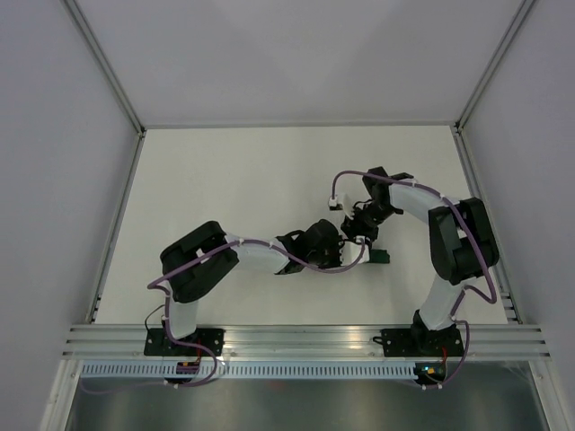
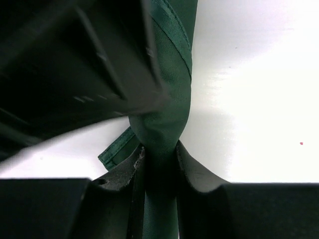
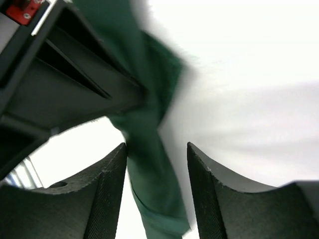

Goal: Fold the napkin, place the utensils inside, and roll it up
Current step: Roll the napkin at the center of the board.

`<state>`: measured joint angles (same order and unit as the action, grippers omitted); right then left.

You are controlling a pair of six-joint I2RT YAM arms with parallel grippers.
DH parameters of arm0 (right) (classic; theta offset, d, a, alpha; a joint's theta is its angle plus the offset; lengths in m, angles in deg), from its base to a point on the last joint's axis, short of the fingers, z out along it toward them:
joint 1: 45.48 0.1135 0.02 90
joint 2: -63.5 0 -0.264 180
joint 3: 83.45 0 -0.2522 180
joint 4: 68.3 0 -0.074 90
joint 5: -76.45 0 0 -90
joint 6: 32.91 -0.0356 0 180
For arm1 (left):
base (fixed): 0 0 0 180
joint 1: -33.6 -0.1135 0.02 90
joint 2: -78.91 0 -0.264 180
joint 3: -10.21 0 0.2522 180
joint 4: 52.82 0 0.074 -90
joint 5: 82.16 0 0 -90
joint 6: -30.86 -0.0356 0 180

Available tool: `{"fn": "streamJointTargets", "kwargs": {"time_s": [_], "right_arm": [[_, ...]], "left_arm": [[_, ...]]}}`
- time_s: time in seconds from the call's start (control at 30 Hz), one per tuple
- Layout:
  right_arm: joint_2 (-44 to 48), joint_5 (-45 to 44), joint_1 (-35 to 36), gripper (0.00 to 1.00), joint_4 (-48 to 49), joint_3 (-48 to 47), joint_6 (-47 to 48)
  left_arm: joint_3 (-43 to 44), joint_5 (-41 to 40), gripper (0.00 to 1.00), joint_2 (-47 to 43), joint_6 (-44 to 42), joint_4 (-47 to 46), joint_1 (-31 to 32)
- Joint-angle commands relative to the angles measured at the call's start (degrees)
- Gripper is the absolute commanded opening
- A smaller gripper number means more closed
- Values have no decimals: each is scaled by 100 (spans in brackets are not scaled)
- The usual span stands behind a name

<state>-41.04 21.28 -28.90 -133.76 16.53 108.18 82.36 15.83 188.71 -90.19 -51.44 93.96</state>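
Note:
The dark green napkin (image 1: 381,256) is bunched into a narrow roll; only a small end shows in the top view, between the two arms. In the left wrist view the napkin (image 2: 167,114) runs straight up from between my left fingers. My left gripper (image 2: 159,154) is shut on it; it also shows in the top view (image 1: 346,251). In the right wrist view the napkin (image 3: 149,174) passes between my right fingers, close to the left finger (image 3: 107,194), with a gap to the right one. My right gripper (image 3: 156,164) is open around it, just above the left gripper (image 1: 364,229). No utensils are visible.
The white table (image 1: 252,180) is bounded by grey walls and metal rails at the left (image 1: 117,224) and right (image 1: 481,206) edges. The left gripper's black body (image 3: 65,74) crowds the right wrist view at upper left. The two wrists are almost touching.

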Motion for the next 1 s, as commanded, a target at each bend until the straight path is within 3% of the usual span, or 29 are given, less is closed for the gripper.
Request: {"fn": "streamJointTargets", "kwargs": {"time_s": [0.0, 0.27, 0.57, 0.67, 0.97], "right_arm": [[625, -99, -320, 58, 573, 60, -520], [1584, 243, -1086, 59, 1259, 438, -1145], [3824, 446, -1289, 63, 2120, 2309, -197], [4352, 297, -992, 66, 2296, 2749, 32], [4099, -1056, 555, 66, 3517, 3541, -152]], "left_arm": [[119, 659, 12, 261, 599, 816, -76], [637, 1318, 12, 463, 1144, 1561, -419], [1394, 2565, 13, 850, 1689, 2590, -1078], [1727, 2777, 13, 1096, 1742, 3004, -1166], [2519, 3059, 13, 1720, 1857, 3866, -1219]]}}
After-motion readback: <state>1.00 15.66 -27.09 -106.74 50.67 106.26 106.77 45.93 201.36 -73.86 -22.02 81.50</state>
